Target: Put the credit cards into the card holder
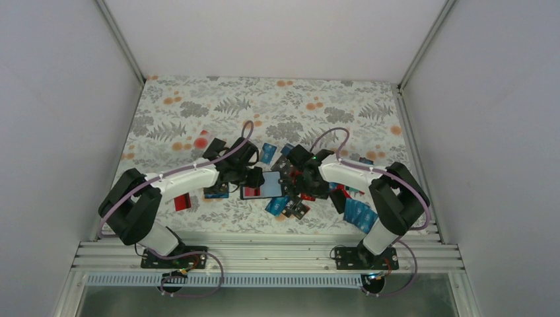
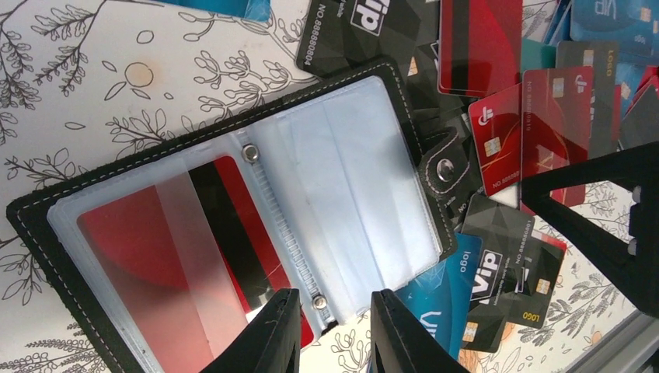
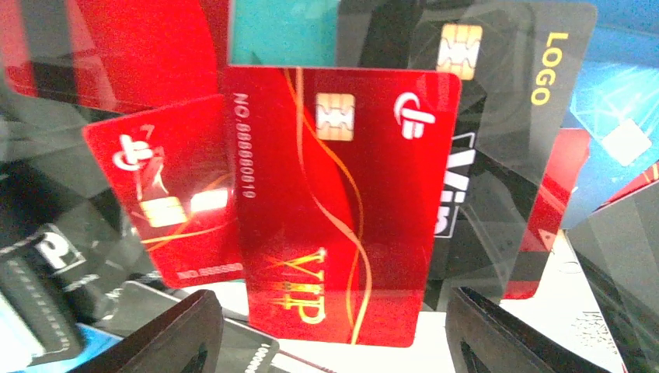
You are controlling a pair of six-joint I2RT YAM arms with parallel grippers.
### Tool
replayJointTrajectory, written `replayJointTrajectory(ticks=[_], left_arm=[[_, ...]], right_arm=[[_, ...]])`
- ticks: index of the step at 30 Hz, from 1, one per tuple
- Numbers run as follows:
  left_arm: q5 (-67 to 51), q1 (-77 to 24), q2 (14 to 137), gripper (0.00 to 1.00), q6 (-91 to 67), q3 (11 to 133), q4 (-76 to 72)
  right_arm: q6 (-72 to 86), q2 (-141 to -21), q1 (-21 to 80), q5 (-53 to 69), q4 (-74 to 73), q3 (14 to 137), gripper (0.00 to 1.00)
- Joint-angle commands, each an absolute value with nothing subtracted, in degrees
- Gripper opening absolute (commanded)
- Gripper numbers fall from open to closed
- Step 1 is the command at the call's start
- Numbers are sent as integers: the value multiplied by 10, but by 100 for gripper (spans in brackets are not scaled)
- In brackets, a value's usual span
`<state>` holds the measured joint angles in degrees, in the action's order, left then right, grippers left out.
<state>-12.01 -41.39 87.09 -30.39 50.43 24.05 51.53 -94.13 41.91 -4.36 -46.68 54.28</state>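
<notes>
**Card holder lies open with one red card inside**

The left pincer point(image 2: 334, 297) points down at the near edge of the card holder point(image 2: 334, 171). Its two black fingers point(image 2: 280, 334) have only a small gap between them. Nothing lies in that gap. I cannot tell if the fingers touch the holder or hover above it.

The card holder lies open and flat on the flowery table point(image 2: 116, 93), in the middle between the two arms. It is black with light stitches round the rim. Inside are clear plastic pockets joined by two small metal studs. A striped red card point(image 2: 194, 256), with a black stripe down it, sits in one pocket. A short black strap point(image 2: 444, 167) with a round snap sticks out toward the heap of cards.

The right pincer point(image 3: 334, 299) is spread wide. A red VIP card point(image 3: 342, 202) lies between its fingertips. A bit of white table shows beside the card, so nothing is squeezed. The card has gold "VIP", a gold chip and a white number starting "NO.888".

Partly under it is a second red card point(image 3: 163, 186) with the same white mark. Behind them a black card point(image 3: 536, 101) says "LOGO" in yellow.

The other credit cards point(image 2: 482, 47) lie in a messy heap just beside the holder. Some are black with white "Vip". A blue card point(image 2: 439, 311) says "logo" and "Vip".
</notes>
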Motion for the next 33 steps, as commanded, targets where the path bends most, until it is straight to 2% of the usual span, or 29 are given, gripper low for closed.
replayJointTrajectory(ticks=[1,10,22,33], left_arm=[[-126,-415,849,24,-291,503,229],[-123,-414,843,24,-288,499,234],[-117,-411,833,24,-291,488,236],[-114,-410,818,24,-297,500,251]], right_arm=[[542,-933,430,-63,-483,569,74],[549,-972,430,-64,-463,560,76],[556,-996,436,-62,-446,517,61],[538,-920,436,-87,-469,551,59]])
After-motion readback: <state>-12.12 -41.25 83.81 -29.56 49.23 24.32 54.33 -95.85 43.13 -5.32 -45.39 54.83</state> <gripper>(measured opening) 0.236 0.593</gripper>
